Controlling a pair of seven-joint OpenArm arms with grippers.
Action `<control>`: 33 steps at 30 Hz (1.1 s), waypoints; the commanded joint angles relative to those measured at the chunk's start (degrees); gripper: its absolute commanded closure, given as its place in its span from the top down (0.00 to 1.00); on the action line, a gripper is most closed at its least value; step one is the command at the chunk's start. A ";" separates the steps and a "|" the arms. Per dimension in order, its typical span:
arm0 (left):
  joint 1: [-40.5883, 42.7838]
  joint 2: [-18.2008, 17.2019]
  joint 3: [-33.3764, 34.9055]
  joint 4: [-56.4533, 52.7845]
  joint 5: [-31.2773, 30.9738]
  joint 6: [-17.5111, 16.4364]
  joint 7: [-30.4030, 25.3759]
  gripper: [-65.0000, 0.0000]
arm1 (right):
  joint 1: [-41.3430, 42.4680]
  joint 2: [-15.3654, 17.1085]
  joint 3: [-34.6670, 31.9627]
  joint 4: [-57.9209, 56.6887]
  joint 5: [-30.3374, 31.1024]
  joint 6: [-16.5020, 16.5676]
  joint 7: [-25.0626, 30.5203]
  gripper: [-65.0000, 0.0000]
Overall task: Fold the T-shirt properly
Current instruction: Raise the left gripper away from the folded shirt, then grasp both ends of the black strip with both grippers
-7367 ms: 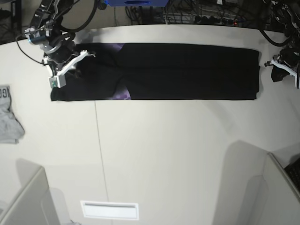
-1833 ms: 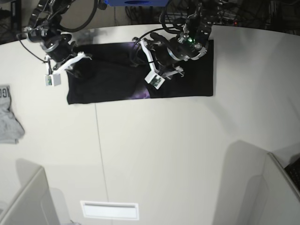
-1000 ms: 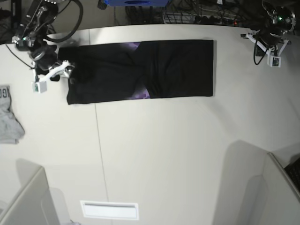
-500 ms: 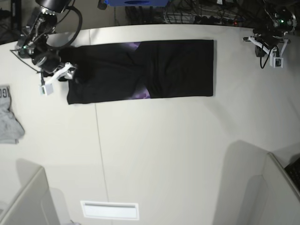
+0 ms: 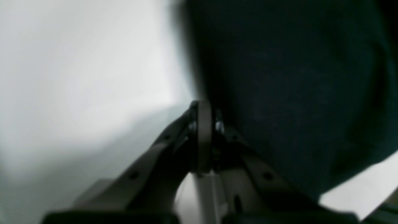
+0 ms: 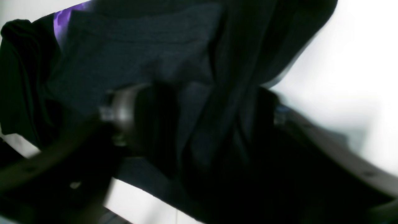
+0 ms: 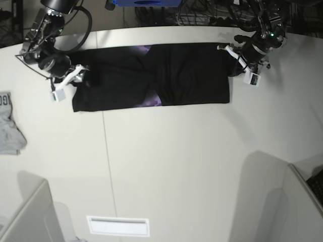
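Across the far side of the pale table (image 7: 166,166) lies the large black cloth T-shirt (image 7: 151,75), a long flat band. My left gripper (image 5: 203,137) sits pinched together at its edge; my right gripper (image 6: 189,124) straddles bunched cloth, jaws apart. I should seize both end layers squarely before folding.

T-shirt (image 7: 151,75) matt black cloth; table (image 7: 176,161) smooth, pale
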 commanded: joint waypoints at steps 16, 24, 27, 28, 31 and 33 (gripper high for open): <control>-1.77 1.61 14.19 -0.80 2.16 6.23 2.42 0.00 | 0.63 0.71 -0.36 9.18 -2.94 -8.34 -4.21 0.00; -5.99 1.61 25.53 -0.80 1.81 11.77 2.42 0.00 | -1.40 0.27 -8.10 22.98 -2.94 -15.46 -4.38 0.00; -6.34 1.69 27.99 -0.71 1.81 13.61 2.42 0.00 | -2.36 0.01 -11.09 26.76 -2.85 -18.09 -4.38 0.00; -6.78 1.69 28.61 -0.71 1.81 14.58 2.42 0.00 | -2.89 -0.08 -12.14 27.72 -2.85 -18.62 -4.38 0.00; -7.39 1.69 30.10 -0.80 1.72 15.90 2.42 0.00 | -3.77 -0.08 -15.92 28.16 -2.67 -19.59 -3.86 0.00; -7.39 1.69 30.37 -0.63 1.72 15.90 2.42 0.00 | -3.86 -0.61 -17.59 28.08 -2.59 -19.76 -3.77 0.00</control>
